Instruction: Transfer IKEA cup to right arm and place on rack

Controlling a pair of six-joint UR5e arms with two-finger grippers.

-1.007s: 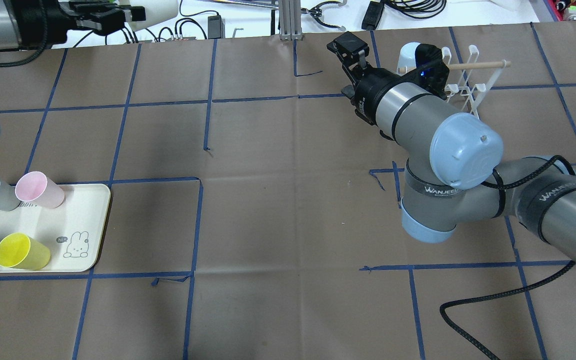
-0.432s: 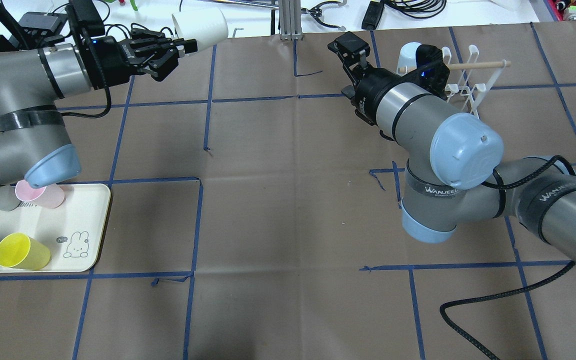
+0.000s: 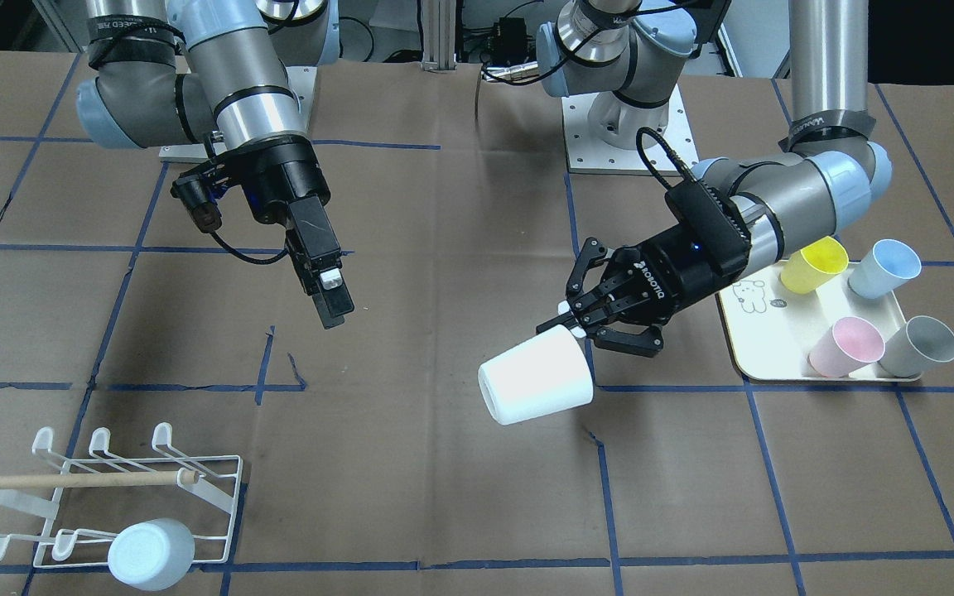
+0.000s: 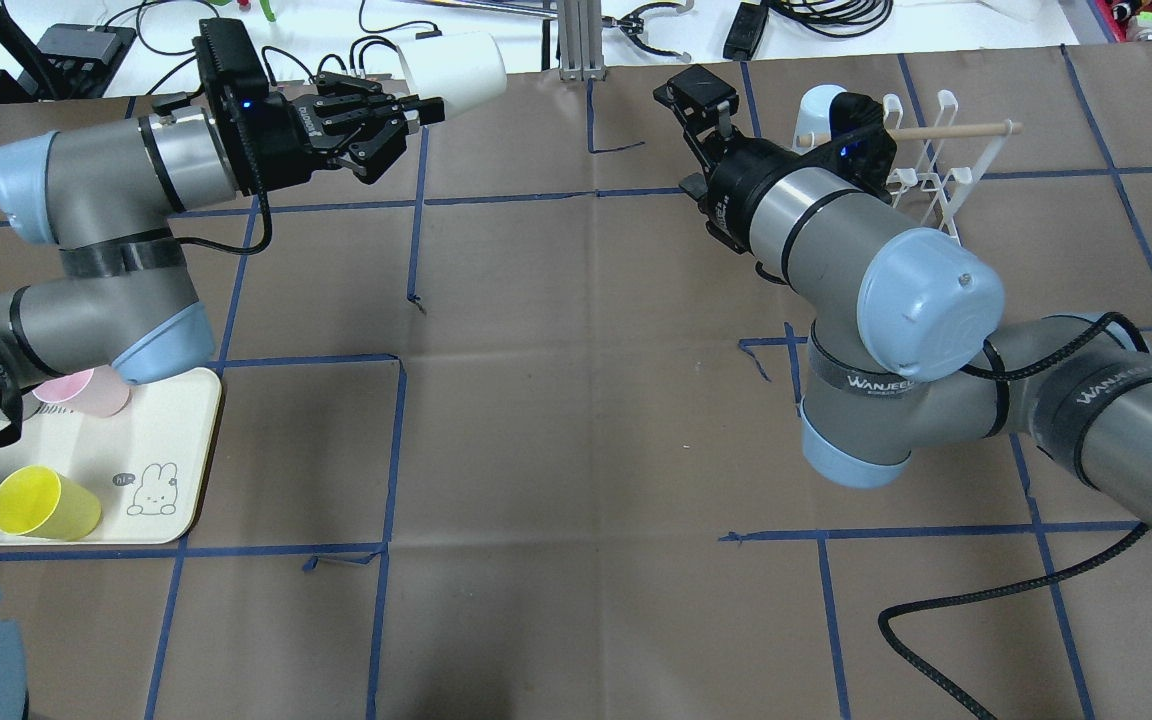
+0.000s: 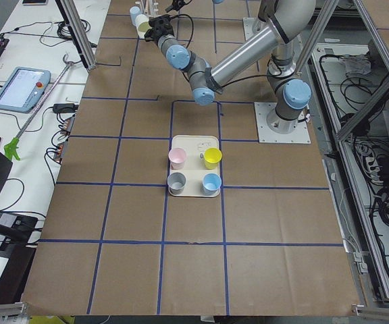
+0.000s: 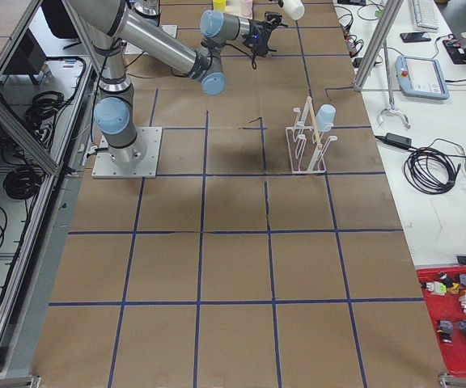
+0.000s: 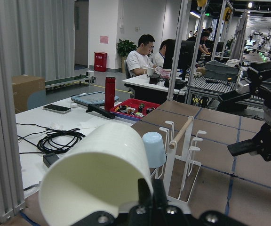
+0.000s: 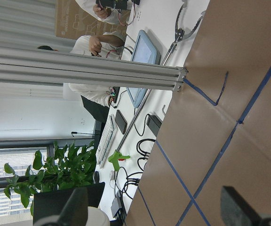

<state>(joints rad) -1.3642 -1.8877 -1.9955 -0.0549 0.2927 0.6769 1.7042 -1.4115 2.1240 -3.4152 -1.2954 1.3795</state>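
Gripping one white cup (image 3: 535,385) by its wide end, the left gripper (image 3: 572,319), lettered ROBOTIQ, holds it sideways in the air above the table (image 3: 444,513), mouth turned toward the claw. The right gripper (image 3: 334,313) hangs empty with its jaws spread, well apart from that cup and from the one rack (image 3: 162,432). One pale blue cup (image 3: 151,553) sits upturned on the rack. Four cups stand on one cream tray (image 3: 775,348): yellow (image 3: 814,263), blue (image 3: 885,266), pink (image 3: 847,346), grey (image 3: 920,345). The tray shows a rabbit and "hi". Two bands on the right arm (image 4: 816,225) read WANJEE, the rest hidden
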